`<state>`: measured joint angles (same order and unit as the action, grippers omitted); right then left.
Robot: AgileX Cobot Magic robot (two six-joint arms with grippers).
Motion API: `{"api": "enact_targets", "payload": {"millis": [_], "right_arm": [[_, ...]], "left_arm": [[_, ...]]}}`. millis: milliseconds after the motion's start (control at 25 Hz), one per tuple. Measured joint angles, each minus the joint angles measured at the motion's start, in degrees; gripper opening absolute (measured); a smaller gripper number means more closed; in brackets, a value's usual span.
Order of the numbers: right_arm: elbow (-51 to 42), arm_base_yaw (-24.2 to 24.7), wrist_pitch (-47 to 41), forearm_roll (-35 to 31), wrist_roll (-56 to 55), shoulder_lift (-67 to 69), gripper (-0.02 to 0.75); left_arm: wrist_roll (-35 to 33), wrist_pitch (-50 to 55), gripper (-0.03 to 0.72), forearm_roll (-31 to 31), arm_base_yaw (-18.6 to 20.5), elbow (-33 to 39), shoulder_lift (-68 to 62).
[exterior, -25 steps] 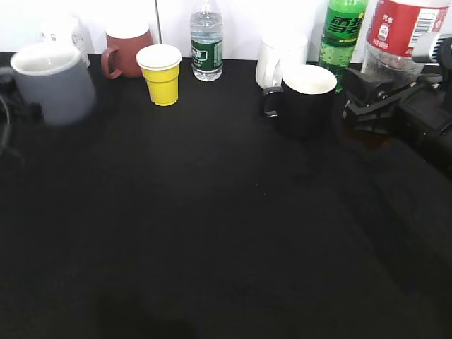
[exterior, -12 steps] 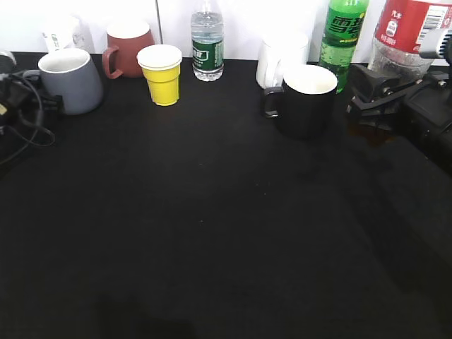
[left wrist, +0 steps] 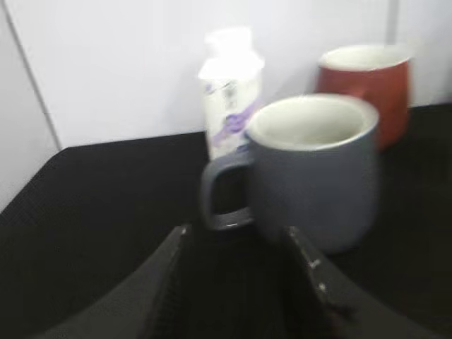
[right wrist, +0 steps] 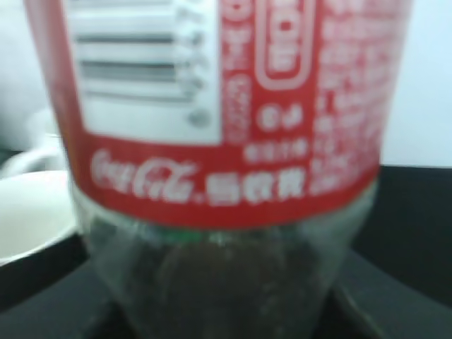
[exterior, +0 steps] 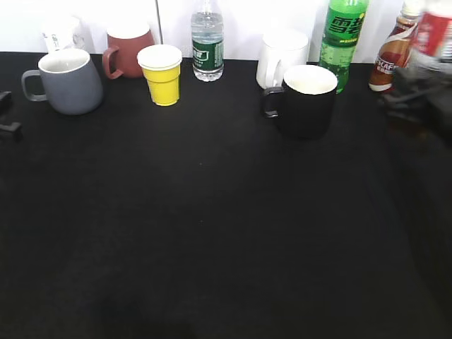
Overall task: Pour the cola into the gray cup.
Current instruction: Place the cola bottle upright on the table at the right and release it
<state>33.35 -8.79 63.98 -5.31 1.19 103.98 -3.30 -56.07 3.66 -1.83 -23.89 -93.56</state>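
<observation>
Left of the black mug, the gray cup stands on the table before the empty, parted left hand, while right of it the right hand clamps the light, nearly empty, slippery cola below its label.

Exterior slants down over the table, left wrist low facing gray cup, right wrist pressed against cola

The gray cup is being kept at the table's far left; the cola is being held far right.
</observation>
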Motion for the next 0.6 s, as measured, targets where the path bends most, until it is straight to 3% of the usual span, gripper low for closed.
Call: {"api": "enact_targets", "payload": {"millis": [200,440,600], "right_arm": [[17.3,1.0,3.3,0.6,-0.2,18.8,0.385],[22.2,3.1,3.5,1.6,-0.4,23.4,0.399],[22.3,3.1,2.7,1.6,-0.4,23.5,0.543]], "left_arm": [[0.2,13.8,0.307,-0.3,-10.3,0.9,11.3],[0.2,14.7,0.307,-0.3,-10.8,0.9,12.9],[0.2,14.7,0.307,-0.3,-10.8,0.9,12.9]]}}
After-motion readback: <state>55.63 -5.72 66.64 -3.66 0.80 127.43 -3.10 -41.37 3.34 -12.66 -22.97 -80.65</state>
